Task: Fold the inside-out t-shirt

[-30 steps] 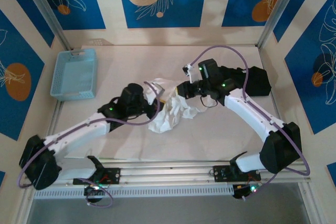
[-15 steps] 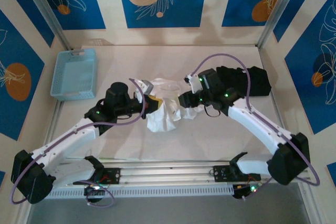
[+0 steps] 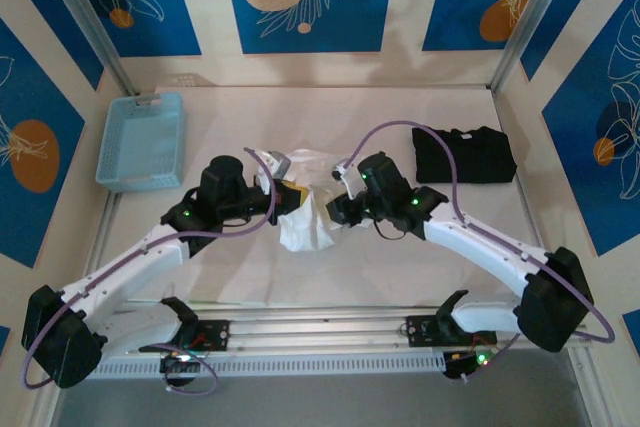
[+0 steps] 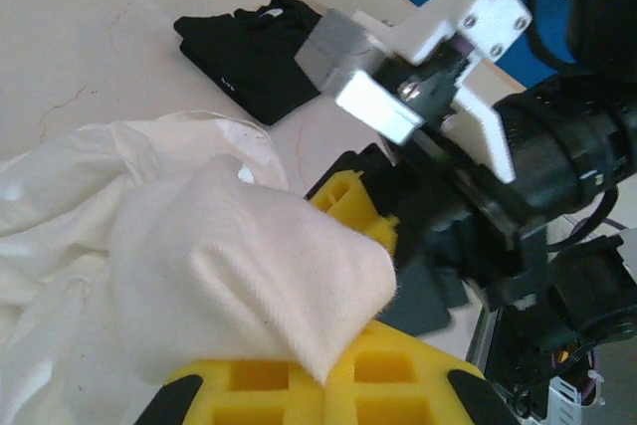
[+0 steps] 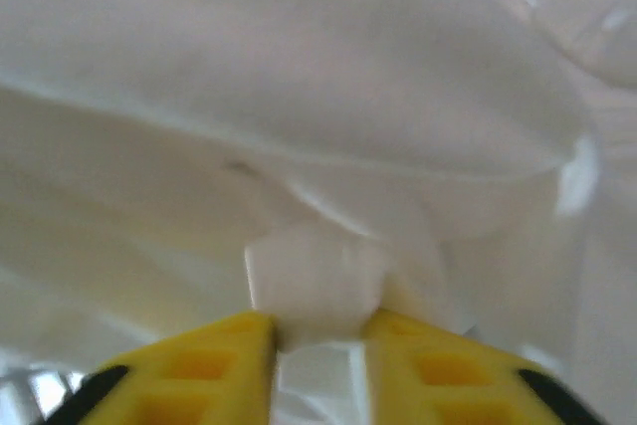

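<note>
The left claw [image 3: 287,197] is clamped on a bunched fold of the white shirt [image 3: 305,232], and cloth drapes over its yellow fingers [image 4: 249,385]. The right claw [image 3: 335,209], just beside it, is closing on another fold. The shirt lies crumpled between and below both claws on the table [image 3: 400,257]. A black folded garment [image 3: 463,155] lies beyond the right claw. A blue basket [image 3: 142,140] sits well left of the left claw.
</note>
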You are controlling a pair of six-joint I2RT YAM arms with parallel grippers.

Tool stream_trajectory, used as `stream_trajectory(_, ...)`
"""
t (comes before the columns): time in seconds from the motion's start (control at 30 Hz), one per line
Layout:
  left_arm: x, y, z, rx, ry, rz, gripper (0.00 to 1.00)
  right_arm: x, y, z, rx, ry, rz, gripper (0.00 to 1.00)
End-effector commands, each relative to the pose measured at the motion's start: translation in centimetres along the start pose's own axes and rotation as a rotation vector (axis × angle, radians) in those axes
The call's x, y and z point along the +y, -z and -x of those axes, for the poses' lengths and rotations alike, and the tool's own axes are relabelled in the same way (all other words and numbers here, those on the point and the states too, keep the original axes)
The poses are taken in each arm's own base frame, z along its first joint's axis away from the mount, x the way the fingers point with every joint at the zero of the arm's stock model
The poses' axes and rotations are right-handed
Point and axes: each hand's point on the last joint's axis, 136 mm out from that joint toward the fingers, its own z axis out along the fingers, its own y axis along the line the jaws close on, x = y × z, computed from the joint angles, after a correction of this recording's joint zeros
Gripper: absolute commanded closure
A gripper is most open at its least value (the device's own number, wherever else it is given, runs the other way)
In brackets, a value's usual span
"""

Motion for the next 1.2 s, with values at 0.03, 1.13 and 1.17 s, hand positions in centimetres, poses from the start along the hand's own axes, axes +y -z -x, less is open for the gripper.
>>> stream_trajectory(0.03,1.9,0.5,0.7,-0.044,0.041,0.083,1.00,-0.3,2.8,2.7,-0.117,0.032,-0.066,0.98)
stream_trajectory(1.13,5.5,1.8,-5.0,0.107,0.084,0.414,0.42,0.8,5.2,4.7,-0.232,-0.223,0.347,1.00)
stream_trajectory(1.17,5.1,1.1,-5.2,0.111,0.081,0.385,0.43,0.8,5.1,4.8,-0.232,-0.225,0.345,1.00)
